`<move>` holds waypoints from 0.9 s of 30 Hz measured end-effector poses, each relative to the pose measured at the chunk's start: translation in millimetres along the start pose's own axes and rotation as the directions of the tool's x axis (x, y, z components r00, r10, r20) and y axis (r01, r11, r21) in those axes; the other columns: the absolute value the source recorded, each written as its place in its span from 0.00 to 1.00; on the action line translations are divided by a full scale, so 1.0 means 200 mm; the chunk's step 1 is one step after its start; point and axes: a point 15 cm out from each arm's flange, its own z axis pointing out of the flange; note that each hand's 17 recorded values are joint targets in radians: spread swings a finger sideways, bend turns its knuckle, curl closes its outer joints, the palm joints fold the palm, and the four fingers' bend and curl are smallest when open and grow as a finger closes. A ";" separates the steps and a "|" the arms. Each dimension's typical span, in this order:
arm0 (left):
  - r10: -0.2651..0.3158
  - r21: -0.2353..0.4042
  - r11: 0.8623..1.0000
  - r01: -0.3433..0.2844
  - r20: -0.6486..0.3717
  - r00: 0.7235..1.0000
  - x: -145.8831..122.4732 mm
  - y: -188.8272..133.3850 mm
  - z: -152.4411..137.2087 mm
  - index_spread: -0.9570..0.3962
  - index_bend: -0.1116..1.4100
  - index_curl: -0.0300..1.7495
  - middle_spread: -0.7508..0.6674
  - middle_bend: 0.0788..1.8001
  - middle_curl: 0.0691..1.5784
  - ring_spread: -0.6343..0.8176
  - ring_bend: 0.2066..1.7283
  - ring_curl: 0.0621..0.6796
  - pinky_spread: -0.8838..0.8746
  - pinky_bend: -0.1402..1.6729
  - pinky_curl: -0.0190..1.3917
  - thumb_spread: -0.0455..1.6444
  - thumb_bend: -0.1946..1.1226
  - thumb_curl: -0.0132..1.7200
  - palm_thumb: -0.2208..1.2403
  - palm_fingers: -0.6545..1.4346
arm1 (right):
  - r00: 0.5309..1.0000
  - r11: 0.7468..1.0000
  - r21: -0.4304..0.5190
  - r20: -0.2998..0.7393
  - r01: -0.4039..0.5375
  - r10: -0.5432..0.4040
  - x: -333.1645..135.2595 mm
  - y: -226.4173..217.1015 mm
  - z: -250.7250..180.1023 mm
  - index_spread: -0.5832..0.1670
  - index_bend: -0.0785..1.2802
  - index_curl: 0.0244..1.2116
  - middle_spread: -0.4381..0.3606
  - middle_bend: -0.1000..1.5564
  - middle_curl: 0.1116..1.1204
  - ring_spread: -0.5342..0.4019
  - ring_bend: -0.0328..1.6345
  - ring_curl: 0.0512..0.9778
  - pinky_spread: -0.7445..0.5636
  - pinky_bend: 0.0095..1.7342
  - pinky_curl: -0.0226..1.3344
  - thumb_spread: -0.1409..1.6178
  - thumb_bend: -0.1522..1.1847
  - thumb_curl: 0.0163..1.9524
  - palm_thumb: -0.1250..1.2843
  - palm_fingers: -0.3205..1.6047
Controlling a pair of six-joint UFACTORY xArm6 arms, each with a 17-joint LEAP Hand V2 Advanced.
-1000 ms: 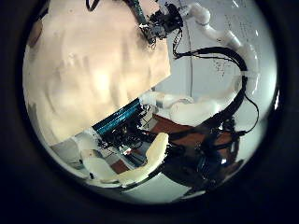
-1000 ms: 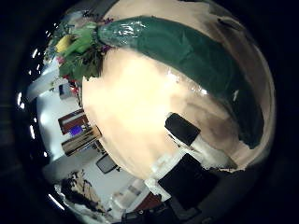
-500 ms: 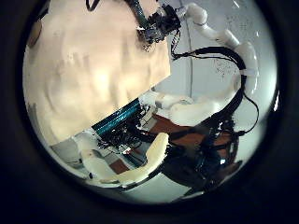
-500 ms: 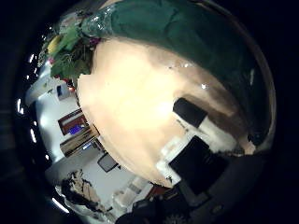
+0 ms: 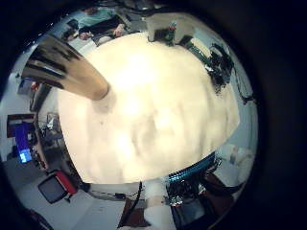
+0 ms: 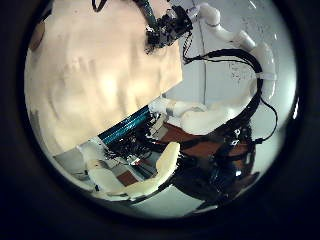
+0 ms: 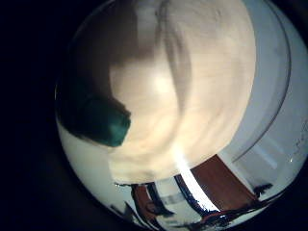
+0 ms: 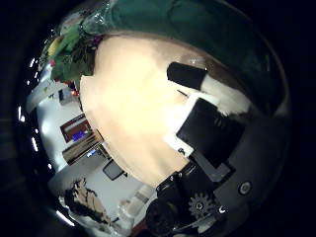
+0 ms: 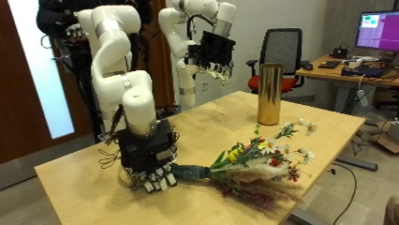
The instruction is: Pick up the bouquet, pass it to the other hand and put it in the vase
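The bouquet [image 9: 256,161] lies flat on the wooden table [image 9: 75,173], near the front edge. Its stems are wrapped in dark green paper [image 9: 191,172], and the head spreads out with small white, yellow and red flowers and some pale dried grass. The wrapped end points toward the right hand [image 9: 149,163], which stands low over the table just beside it, fingers pointing down. In the right thumb side palm view the green wrap [image 8: 188,30] fills the edge next to the hand's black and white fingers [image 8: 202,123], very close, but I cannot tell if the fingers are already closed on it or only touching.

The vase [image 9: 268,94] is a tall golden cylinder, standing upright on the far part of the table, well apart from the bouquet. I see nothing sticking out of its top.

The left hand [image 9: 214,56] hangs high above the table, near the vase but not touching it, with fingers relaxed and holding nothing. In its little finger side palm view the vase [image 5: 67,69] shows at the table's edge.
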 end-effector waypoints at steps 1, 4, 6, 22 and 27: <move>0.000 0.002 1.000 0.000 0.001 1.000 0.00 0.00 0.00 0.89 0.19 0.19 0.90 0.06 0.13 0.88 0.12 0.26 0.84 0.18 0.23 0.51 0.12 0.19 0.32 0.30 | 1.000 1.000 -0.013 0.001 -0.002 0.002 0.00 0.02 0.00 0.34 0.27 0.36 0.29 0.51 0.40 0.26 0.65 0.29 0.19 0.52 0.19 0.61 0.09 0.23 0.67 0.84; 0.000 0.004 1.000 0.000 0.001 1.000 0.00 0.00 0.00 0.89 0.19 0.19 0.90 0.06 0.13 0.88 0.12 0.26 0.84 0.19 0.23 0.50 0.12 0.19 0.33 0.30 | 1.000 1.000 -0.031 0.016 0.001 -0.001 0.02 0.04 -0.05 0.28 0.42 0.44 0.26 0.60 0.45 0.27 0.68 0.34 0.17 0.56 0.22 0.59 0.09 0.23 0.68 0.89; 0.000 0.005 1.000 0.000 0.000 1.000 0.00 0.00 0.00 0.89 0.19 0.19 0.90 0.06 0.13 0.88 0.12 0.26 0.84 0.19 0.23 0.50 0.12 0.19 0.33 0.30 | 0.999 1.000 -0.030 0.047 -0.002 0.003 0.02 0.03 -0.10 0.28 0.53 0.49 0.26 0.64 0.48 0.28 0.71 0.38 0.18 0.59 0.25 0.59 0.10 0.24 0.69 0.89; -0.026 0.014 1.000 0.026 -0.002 1.000 0.00 -0.02 0.00 0.89 0.19 0.20 0.90 0.06 0.13 0.88 0.11 0.26 0.83 0.19 0.23 0.51 0.12 0.19 0.33 0.31 | 0.963 0.996 0.048 0.255 0.077 -0.087 -0.08 0.20 -0.53 0.36 0.80 0.80 0.35 0.86 0.66 0.35 0.87 0.61 0.40 0.83 0.48 0.62 0.12 0.30 0.91 0.74; -0.043 0.039 0.998 0.042 0.003 0.999 -0.01 -0.04 -0.03 0.89 0.19 0.20 0.89 0.06 0.13 0.87 0.12 0.27 0.83 0.19 0.23 0.51 0.12 0.19 0.33 0.31 | 0.955 0.990 0.068 0.263 0.125 -0.138 -0.11 0.29 -0.62 0.37 0.79 0.82 0.37 0.87 0.66 0.35 0.88 0.62 0.42 0.82 0.50 0.63 0.11 0.32 0.93 0.73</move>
